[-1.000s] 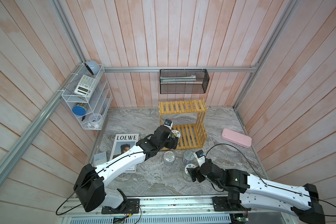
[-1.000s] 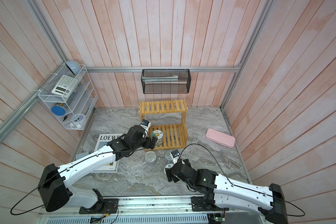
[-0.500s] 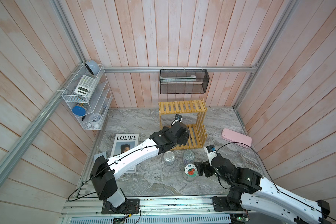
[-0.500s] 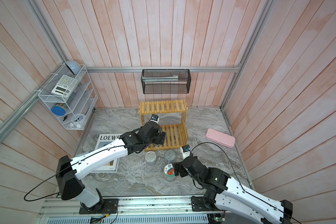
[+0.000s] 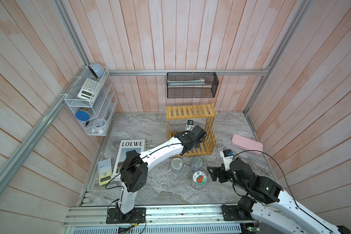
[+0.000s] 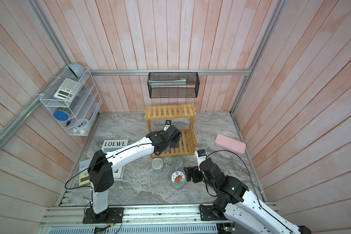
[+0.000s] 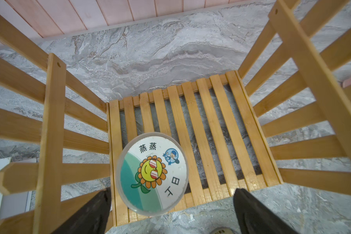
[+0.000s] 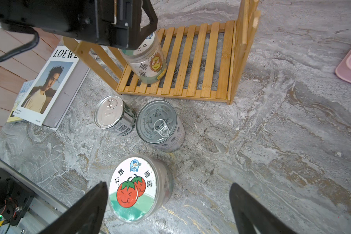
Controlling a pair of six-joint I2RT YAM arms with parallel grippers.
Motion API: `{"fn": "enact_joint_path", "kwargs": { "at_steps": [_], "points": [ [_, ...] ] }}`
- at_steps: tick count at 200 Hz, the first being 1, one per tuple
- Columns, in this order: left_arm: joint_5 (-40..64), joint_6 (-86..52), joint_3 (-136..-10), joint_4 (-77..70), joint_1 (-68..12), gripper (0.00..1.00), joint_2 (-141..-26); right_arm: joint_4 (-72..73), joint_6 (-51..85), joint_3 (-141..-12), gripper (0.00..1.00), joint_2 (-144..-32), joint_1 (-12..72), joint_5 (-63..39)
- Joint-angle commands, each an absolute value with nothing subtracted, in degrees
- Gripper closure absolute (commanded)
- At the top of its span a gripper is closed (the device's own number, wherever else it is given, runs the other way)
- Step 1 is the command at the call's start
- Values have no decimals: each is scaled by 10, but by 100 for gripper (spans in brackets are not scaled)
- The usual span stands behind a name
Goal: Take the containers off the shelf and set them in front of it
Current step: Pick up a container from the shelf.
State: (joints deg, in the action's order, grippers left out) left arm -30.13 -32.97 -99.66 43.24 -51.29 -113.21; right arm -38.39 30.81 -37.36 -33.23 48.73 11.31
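A LOEWE magazine (image 5: 130,154) lies flat at the left of the marble table (image 5: 142,125), out of the way. The left claw (image 7: 172,192) reaches into the yellow slat shelf (image 5: 190,113) from the front, since the top tier blocks any way in from above. Its fingers are spread wide to suit the sunflower-lid jar (image 7: 153,174), the one container not yet off. That jar stands upright at the front left corner of the lower tier, below the fingers and nearer one. The fingers hover above the lid. In front of the shelf a barcode-label tin (image 8: 114,115) and a dotted-label tin (image 8: 159,125) stand a little apart, with the tomato-lid jar (image 8: 138,188) nearer the robot. The right claw (image 8: 168,185) is also spread, holding nothing, just beside that jar. A pink case (image 5: 247,144) lies well apart at the right.
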Motion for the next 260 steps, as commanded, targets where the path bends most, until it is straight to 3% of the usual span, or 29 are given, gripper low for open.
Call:
{"fn": "enact_joint_path", "kwargs": {
  "at_steps": [1,175,260],
  "points": [
    [-327,-355,-1014,456,-501,0,-1146,-394,307,-365,2,-322,481,96],
    [-236,-344,-999,429,-468,0,-1188,-386,310,-346,2,-322,453,70],
    [-238,-338,-986,439,-463,0,-1166,-383,305,-347,2,-326,442,59]
  ]
}}
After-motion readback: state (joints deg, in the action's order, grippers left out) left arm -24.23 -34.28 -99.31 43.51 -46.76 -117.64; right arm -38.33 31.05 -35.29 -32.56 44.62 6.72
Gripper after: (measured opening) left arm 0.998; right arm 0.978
